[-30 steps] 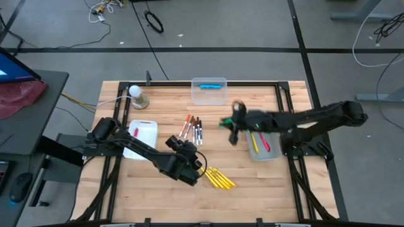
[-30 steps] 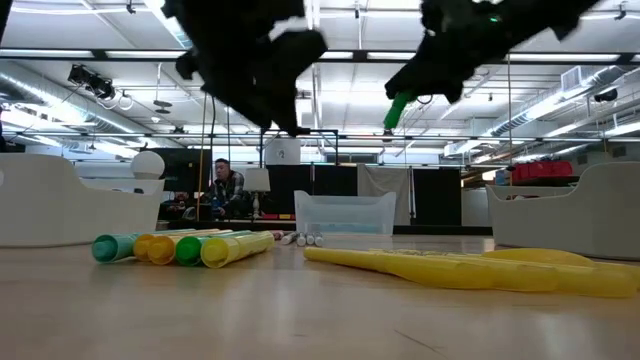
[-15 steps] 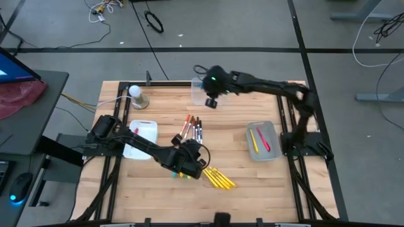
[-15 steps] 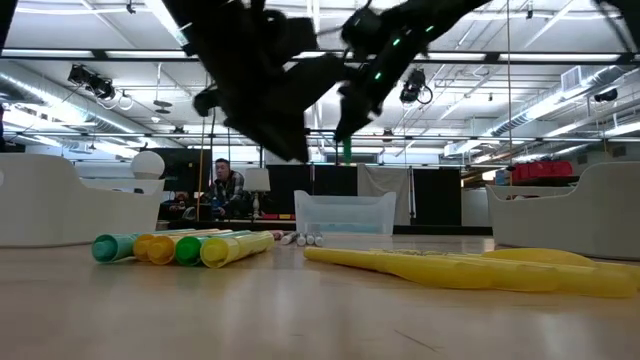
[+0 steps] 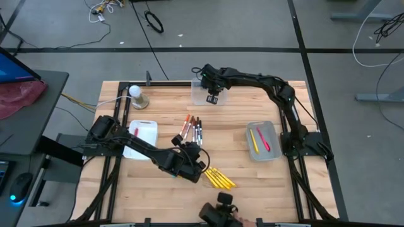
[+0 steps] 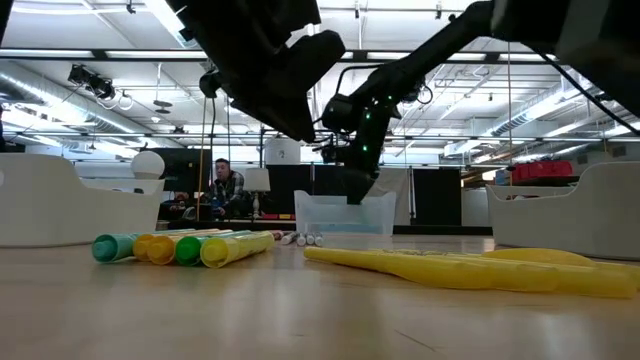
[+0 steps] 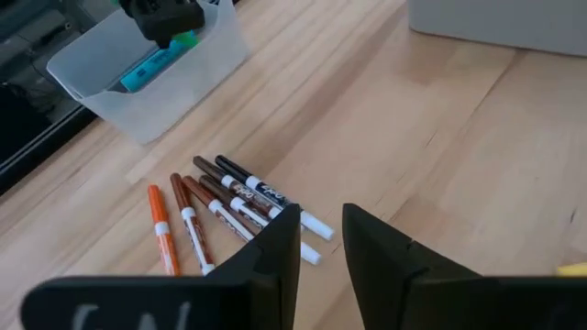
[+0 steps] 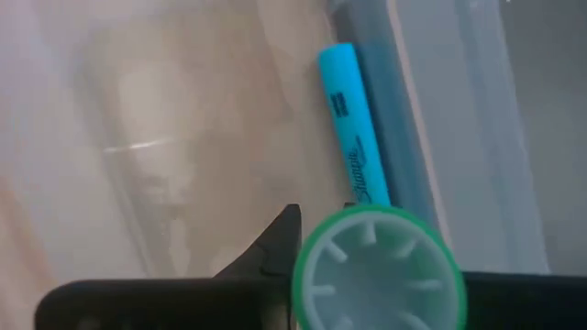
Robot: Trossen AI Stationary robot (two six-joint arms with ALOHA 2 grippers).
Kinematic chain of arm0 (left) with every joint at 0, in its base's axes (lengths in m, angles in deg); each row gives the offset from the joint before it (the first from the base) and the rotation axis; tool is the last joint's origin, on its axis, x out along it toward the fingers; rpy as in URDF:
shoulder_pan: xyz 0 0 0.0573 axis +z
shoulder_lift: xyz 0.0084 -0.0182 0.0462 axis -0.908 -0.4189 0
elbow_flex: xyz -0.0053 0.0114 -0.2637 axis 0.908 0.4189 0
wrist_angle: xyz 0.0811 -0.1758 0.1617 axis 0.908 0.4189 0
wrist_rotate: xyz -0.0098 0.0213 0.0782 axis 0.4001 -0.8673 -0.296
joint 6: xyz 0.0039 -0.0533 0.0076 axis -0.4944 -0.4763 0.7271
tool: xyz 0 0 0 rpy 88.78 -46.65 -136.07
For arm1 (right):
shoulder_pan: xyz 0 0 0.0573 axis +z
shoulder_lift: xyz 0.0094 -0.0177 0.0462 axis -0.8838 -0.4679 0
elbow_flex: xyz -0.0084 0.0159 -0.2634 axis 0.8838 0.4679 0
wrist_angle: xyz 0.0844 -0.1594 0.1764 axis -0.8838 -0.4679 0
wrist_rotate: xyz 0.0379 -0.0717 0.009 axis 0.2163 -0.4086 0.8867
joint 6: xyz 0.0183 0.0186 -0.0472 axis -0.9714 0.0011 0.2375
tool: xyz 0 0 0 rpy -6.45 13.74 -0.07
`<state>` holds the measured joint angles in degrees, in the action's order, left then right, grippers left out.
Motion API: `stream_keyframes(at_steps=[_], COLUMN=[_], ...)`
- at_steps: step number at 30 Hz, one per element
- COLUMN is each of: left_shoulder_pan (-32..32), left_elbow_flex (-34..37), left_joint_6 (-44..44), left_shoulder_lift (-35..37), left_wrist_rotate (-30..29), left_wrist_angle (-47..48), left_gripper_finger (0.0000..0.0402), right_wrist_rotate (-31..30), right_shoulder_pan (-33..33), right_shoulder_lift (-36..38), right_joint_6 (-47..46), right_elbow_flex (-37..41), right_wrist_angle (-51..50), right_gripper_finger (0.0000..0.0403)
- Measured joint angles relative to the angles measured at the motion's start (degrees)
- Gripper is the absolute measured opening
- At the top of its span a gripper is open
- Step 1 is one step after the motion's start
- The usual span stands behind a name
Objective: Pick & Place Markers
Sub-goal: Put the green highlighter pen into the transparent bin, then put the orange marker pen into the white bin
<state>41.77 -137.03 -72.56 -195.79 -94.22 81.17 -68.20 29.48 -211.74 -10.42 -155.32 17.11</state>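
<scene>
My right gripper (image 5: 213, 96) hangs over the clear bin (image 5: 201, 94) at the table's far edge, shut on a chunky green marker (image 7: 183, 39). A blue marker (image 8: 356, 165) lies in that bin. My left gripper (image 5: 194, 165) hovers over the middle front of the table. A narrow gap shows between its fingers (image 7: 321, 240), with nothing in it. Chunky green and yellow markers (image 6: 185, 247) lie on the table, hidden under that gripper in the high view. Thin capped markers (image 5: 191, 128) lie beyond it, and slim yellow ones (image 5: 219, 179) to its right. My right gripper pinches the green marker between its two fingers, one on each side of the barrel (image 8: 307, 275). The fingers come from above and point down. The marker stands upright along them, its round end (image 8: 376, 270) facing the wrist camera. Whether it touches the bin's floor I cannot tell.
A grey bin (image 5: 273, 151) at the right holds a yellow and a red marker. A white tray (image 5: 148, 129) with a red marker lies at the left, with a white ball on a stand (image 5: 136, 94) behind it. A dark device (image 5: 218, 213) sits at the near edge.
My right gripper has swung from beside the grey bin toward the table's far edge and to the left, carrying the green marker, and now hangs over the clear bin. The marker has gone from tilted to upright.
</scene>
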Motion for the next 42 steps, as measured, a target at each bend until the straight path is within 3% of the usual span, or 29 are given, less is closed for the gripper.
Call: stream_keyframes(at_steps=[5,20,33,38,42], left_shoulder_pan=[0.0,0.0,0.0,0.0,-0.3], left_elbow_flex=[0.0,0.0,0.0,0.0,0.0], left_joint_6=[0.1,0.0,-0.3,-0.5,-0.9], left_shoulder_lift=[0.0,0.0,0.0,0.0,0.0], left_wrist_rotate=[-0.7,-0.6,-0.6,-0.4,-0.3], left_wrist_angle=[0.1,0.0,0.0,0.0,0.9], left_gripper_finger=[0.0089,0.0089,0.0089,0.0089,0.0089], right_wrist_rotate=[-2.2,-0.9,-0.9,-2.5,-2.2], right_shoulder_pan=[-0.8,-1.2,-1.2,-1.2,-0.1], right_shoulder_lift=[-0.6,-0.6,-0.6,0.1,4.7], right_joint_6=[-1.9,-2.8,-3.6,-3.8,-4.9], right_elbow_flex=[0.0,0.0,0.0,0.0,0.0], right_wrist_angle=[0.5,0.0,-0.2,1.5,1.0], right_gripper_finger=[0.0069,0.0077,0.0132,0.0122,0.0101])
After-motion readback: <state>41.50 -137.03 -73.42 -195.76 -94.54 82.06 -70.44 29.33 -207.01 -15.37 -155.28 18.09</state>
